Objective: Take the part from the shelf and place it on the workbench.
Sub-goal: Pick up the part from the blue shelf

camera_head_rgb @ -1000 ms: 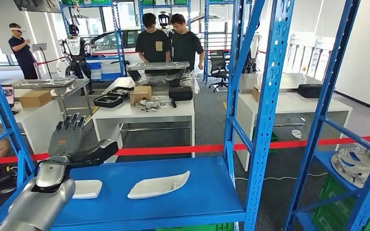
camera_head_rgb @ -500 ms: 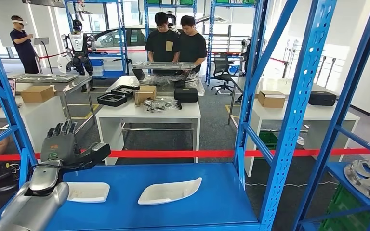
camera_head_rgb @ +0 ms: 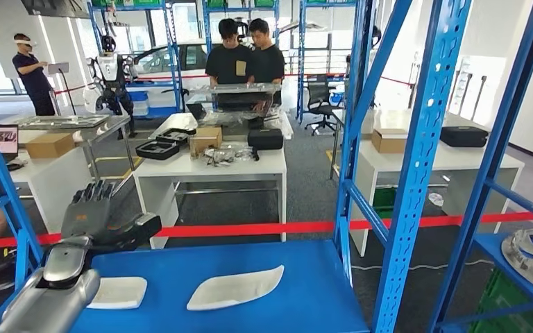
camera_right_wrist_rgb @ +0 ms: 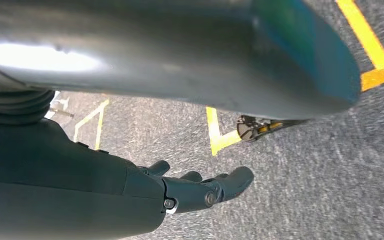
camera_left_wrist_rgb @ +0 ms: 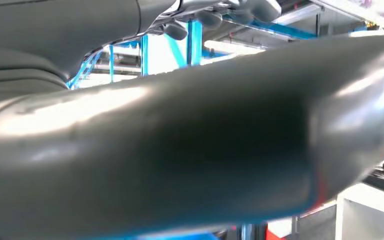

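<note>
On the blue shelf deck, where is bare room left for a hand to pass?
Bare blue shelf deck lies between the long white curved part and the blue upright post, and behind both parts toward the red tape. It is crowded at the left, where the left hand hangs over the small white flat part.

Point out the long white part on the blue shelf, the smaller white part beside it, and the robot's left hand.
long white part (camera_head_rgb: 234,288), head view, middle of its upper face
smaller white part (camera_head_rgb: 119,292), head view, its visible flat top
left hand (camera_head_rgb: 91,218), head view, back of the hand below the fingers
</note>
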You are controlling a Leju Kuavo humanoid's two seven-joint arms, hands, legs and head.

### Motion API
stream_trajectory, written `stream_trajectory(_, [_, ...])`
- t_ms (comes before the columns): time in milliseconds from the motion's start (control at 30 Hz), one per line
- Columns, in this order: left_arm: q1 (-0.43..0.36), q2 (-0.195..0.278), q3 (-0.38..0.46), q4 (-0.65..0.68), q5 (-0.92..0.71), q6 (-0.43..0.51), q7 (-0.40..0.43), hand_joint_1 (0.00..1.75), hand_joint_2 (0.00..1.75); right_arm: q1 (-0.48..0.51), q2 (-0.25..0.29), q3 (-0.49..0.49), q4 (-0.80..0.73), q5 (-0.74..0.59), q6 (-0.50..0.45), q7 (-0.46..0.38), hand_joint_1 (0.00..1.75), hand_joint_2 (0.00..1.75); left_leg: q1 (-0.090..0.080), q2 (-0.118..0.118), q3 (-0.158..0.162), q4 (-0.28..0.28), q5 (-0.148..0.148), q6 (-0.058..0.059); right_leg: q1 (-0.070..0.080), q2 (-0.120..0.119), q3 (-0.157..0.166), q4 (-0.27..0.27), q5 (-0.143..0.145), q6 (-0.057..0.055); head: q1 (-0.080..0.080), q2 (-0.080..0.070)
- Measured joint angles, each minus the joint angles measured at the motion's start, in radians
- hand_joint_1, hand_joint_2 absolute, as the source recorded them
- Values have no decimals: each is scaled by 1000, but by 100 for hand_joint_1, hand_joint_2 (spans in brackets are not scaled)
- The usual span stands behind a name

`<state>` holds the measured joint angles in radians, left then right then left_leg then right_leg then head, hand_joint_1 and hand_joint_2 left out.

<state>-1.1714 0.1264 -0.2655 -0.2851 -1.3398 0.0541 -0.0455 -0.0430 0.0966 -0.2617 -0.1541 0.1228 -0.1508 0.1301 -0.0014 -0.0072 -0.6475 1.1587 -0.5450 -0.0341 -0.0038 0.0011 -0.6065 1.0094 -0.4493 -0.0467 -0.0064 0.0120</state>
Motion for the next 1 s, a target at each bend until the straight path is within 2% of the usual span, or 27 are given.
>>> stream_trajectory(33, [3, 1, 0, 1, 0, 0, 0, 0, 0, 0, 0, 0, 0, 0, 0, 0, 0, 0, 2, 0, -42, 69, -21, -4, -1, 1, 6, 0, -6, -1, -1, 0])
stream_trajectory(67, [7, 3, 0, 2, 0, -1, -1, 0, 0, 1, 0, 0, 0, 0, 0, 0, 0, 0, 5, 1, -79, 122, -30, -8, -2, 2, 14, 0, -12, -1, -1, 0])
stream_trajectory(100, [12, 4, 0, 2, 4, -2, -2, 0, 0, 2, 0, 0, 0, 0, 0, 0, 0, 0, 7, 1, -103, 144, -19, -11, -3, 3, 22, 1, -19, 1, -2, 0])
stream_trajectory(133, [15, 4, 1, 2, 8, -3, -3, 0, 0, 2, 0, 0, 0, 0, 0, 0, 0, 0, 8, 1, -106, 125, 12, -12, -3, 4, 32, 1, -27, 3, -2, 0])
stream_trajectory(200, [15, 5, 3, 2, 16, -6, -6, 0, 0, 2, 0, 0, 0, 1, 1, -2, 0, 0, 9, 2, -63, -5, 106, -10, -4, 5, 52, 2, -45, 9, -3, 0])
stream_trajectory(233, [14, 5, 4, 2, 18, -6, -7, 0, 0, 2, 1, 0, 0, 1, 2, -3, 0, 0, 8, 2, -34, -72, 137, -8, -3, 6, 58, 5, -54, 13, -3, 0])
stream_trajectory(267, [12, 6, 5, 2, 19, -7, -8, 0, 0, 1, 1, 0, 0, 1, 2, -3, 0, 0, 7, 1, -13, -118, 151, -2, -2, 6, 61, 6, -61, 18, -3, 0])
stream_trajectory(300, [12, 6, 6, 2, 19, -8, -8, 0, 0, 1, 1, 0, 0, 1, 3, -3, 0, 0, 5, 0, -2, -141, 150, 3, 0, 7, 61, 7, -66, 23, -3, 0])
stream_trajectory(400, [15, 7, 7, 0, 19, -10, -9, 0, 0, 0, 1, 0, 0, 3, 7, -3, 0, 0, 6, -2, 7, -149, 134, 24, 0, 6, 59, 15, -81, 38, 0, 1])
stream_trajectory(467, [14, 7, 7, -2, 20, -12, -10, 0, 0, -1, 1, 0, 0, 4, 7, -3, 0, 0, 9, -1, 15, -153, 127, 35, -1, 4, 26, 84, -114, 49, 2, 1])
stream_trajectory(533, [16, 6, 11, -2, 34, -27, -28, 0, 0, -2, 1, 0, 0, 6, 7, -2, 0, 0, 8, -1, 22, -152, 119, 43, -3, 3, -53, 222, -164, 56, 3, 1])
stream_trajectory(567, [19, 6, 14, -2, 45, -37, -41, 0, 0, -2, 1, 0, 0, 7, 7, -2, 0, 0, 8, -1, 26, -151, 114, 44, -4, 3, -94, 283, -178, 57, 4, 1])
stream_trajectory(600, [24, 5, 19, -1, 55, -47, -55, 0, 0, -1, 1, 0, 0, 8, 7, -2, 0, 0, 8, -2, 31, -150, 109, 43, -4, 3, -123, 313, -172, 58, 4, 1])
stream_trajectory(633, [28, 5, 23, -1, 63, -53, -65, 0, 44, -1, 1, 0, 0, 9, 7, -2, 0, 0, 8, -2, 38, -149, 102, 42, -4, 3, -132, 302, -143, 58, 5, 1])
stream_trajectory(667, [31, 5, 28, -1, 71, -59, -72, 0, 87, -1, 1, 0, 0, 10, 7, -2, 0, 0, 8, -2, 47, -147, 94, 39, -5, 3, -120, 250, -96, 57, 6, 1])
stream_trajectory(700, [32, 5, 33, -1, 80, -65, -80, 0, 131, 0, 1, 0, 0, 10, 7, -2, 0, 0, 9, -2, 55, -145, 86, 35, -6, 2, -97, 175, -46, 56, 6, 1])
stream_trajectory(733, [32, 5, 40, -1, 91, -73, -89, 0, 175, 0, 1, 0, 0, 10, 7, -1, 0, 0, 7, -2, 60, -141, 78, 30, -4, 0, -71, 108, -11, 54, 7, 1])
stream_trajectory(767, [32, 5, 49, -1, 103, -86, -98, 0, 175, 0, 1, 0, 0, 10, 7, -1, 0, 0, 5, -2, 63, -140, 73, 25, -4, 0, -52, 60, 8, 50, 6, 1])
stream_trajectory(800, [32, 6, 59, -1, 117, -102, -109, 0, 175, 0, 1, 0, 0, 10, 7, -1, 0, 0, 2, -2, 64, -138, 69, 24, -4, -1, -42, 35, 12, 48, 5, 1])
stream_trajectory(900, [34, 9, 83, 1, 156, -178, -152, 0, 175, 1, 1, 0, 0, 12, 9, -2, 0, 0, -1, -2, 66, -142, 68, 29, -4, 1, -38, 27, 8, 45, 2, 1])
stream_trajectory(1000, [34, 17, 110, 3, 215, -329, -226, 0, 175, 2, 1, 0, 0, 14, 14, -6, 0, 0, -1, 3, 75, -152, 68, 28, -3, 6, -35, 27, 4, 38, 1, 1])
